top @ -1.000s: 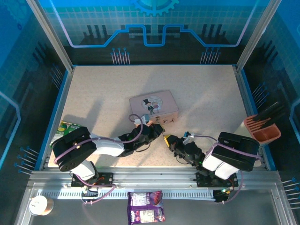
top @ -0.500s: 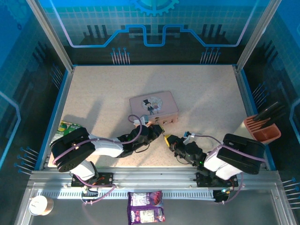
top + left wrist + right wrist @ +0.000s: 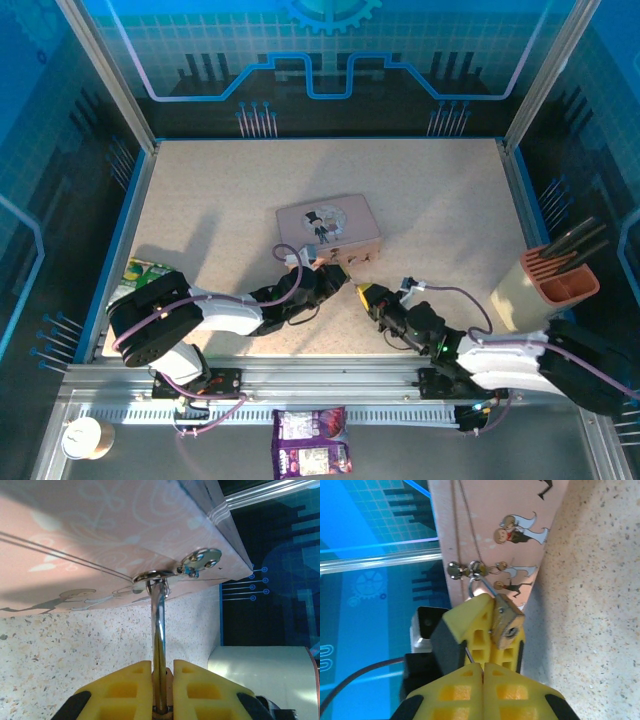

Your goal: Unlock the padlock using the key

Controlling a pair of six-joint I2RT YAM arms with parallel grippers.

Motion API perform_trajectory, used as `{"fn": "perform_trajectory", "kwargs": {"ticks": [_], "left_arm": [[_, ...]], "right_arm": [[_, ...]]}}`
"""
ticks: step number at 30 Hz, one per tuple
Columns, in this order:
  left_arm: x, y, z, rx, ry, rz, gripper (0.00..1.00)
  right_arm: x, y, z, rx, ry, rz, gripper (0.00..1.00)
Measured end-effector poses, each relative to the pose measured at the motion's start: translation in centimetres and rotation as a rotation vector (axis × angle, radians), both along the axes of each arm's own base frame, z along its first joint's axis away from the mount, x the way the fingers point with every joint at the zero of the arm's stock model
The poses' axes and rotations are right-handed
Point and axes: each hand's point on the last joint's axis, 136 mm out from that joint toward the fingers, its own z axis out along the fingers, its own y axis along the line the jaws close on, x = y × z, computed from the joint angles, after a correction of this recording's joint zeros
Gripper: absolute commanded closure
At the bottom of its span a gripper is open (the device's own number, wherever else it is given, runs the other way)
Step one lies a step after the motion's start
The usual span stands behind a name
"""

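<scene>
Speckled beige tabletop [image 3: 450, 200] inside a blue-lit enclosure; landmark — pink rectangular tin with cartoon figures [image 3: 330, 225]. Change noted: right arm [image 3: 500, 355] has sunk flat and stretched outward, elbow swung away from the tin, while the right gripper [image 3: 364, 292] has stayed just in front of the tin; judged a re-aiming for insertion, not yet made. Left gripper [image 3: 162, 666]: pinched on the small brass padlock with silvery shackle [image 3: 506, 622], hooked through the metal hasp ring [image 3: 150, 575] on the tin's front, keyhole [image 3: 509, 630] facing outward. Right gripper: pressed fully together on the thin dark grey key [image 3: 468, 655] — near the keyhole, not in it.
</scene>
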Motion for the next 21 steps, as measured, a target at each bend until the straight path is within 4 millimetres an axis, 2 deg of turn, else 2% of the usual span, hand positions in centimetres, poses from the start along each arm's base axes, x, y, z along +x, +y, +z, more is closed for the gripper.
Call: {"fn": "perform_trajectory", "kwargs": {"ticks": [4, 12, 16, 21], "left_arm": [[0.0, 0.0, 0.0, 0.000, 0.000, 0.000, 1.00], [0.0, 0.0, 0.0, 0.000, 0.000, -0.001, 1.00], [-0.1, -0.1, 0.0, -0.001, 0.001, -0.004, 1.00], [-0.6, -0.4, -0.1, -0.009, 0.012, -0.007, 1.00]], "right_arm": [[-0.3, -1.0, -0.1, -0.034, 0.006, -0.014, 1.00], [-0.6, -0.8, -3.6, -0.154, 0.074, 0.011, 1.00], [-0.5, -0.6, -3.5, -0.150, 0.063, 0.018, 1.00], [-0.5, -0.5, -2.2, -0.115, 0.037, 0.018, 1.00]]}}
